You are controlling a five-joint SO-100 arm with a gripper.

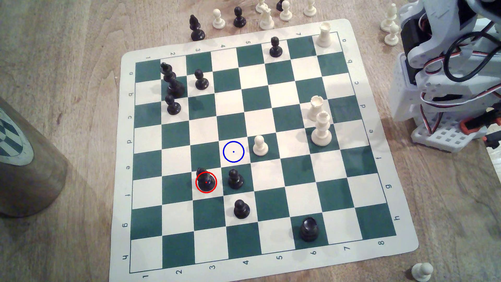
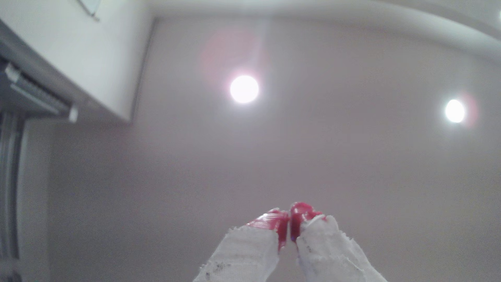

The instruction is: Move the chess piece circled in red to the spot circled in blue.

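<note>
The chess piece circled in red (image 1: 205, 179) is a glossy black piece with a pointed head, standing on a cream square in the lower middle of the green and cream board (image 1: 401, 244). The spot circled in blue (image 1: 233, 151) is a bare cream square one step diagonally up and to the exterior view's right of it. The arm's white base (image 1: 447, 108) stands off the board at the exterior view's right edge, far from both. In the wrist view my gripper (image 2: 289, 219) points up at the ceiling, its red-tipped white fingers (image 2: 279, 225) pressed together, holding nothing.
Black pawns (image 1: 235, 179) (image 1: 241, 209) stand right beside the ringed piece, and a white pawn (image 1: 260, 146) stands next to the blue ring. A black rook (image 1: 309, 229), white pieces (image 1: 321, 128) and more black pieces (image 1: 172, 81) stand on the board. Captured pieces (image 1: 238, 17) lie beyond its far edge. A brown cylinder (image 1: 24, 162) stands at the exterior view's left.
</note>
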